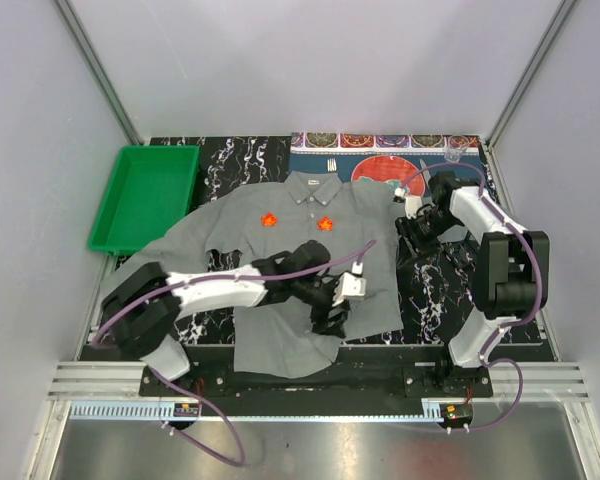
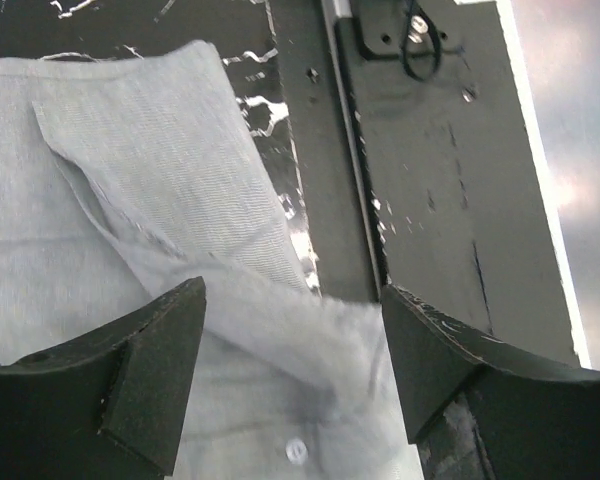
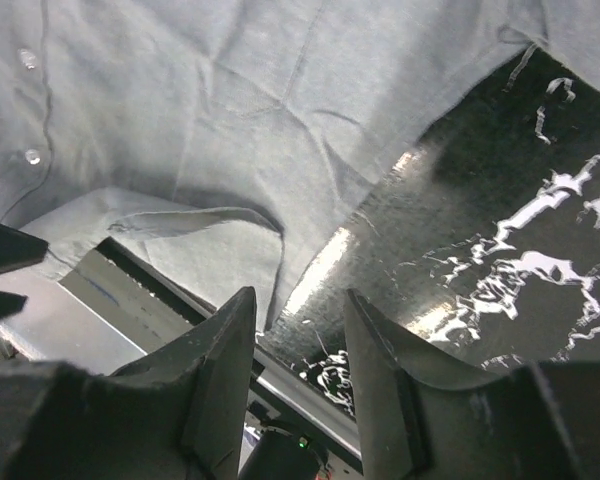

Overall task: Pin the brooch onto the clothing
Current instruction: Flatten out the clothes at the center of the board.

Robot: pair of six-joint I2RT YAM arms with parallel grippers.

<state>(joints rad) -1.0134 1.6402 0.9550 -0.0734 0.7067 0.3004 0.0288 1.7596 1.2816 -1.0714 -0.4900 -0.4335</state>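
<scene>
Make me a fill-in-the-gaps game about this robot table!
1. The big shirt spread on the table is coloured ____.
2. The tray to the left of the shirt is coloured ____.
3. Near its collar, the shirt carries ____ orange brooches.
4. The left claw hangs over the shirt's hem with its jaws ____.

Missing words: grey; green; two; open.
</scene>
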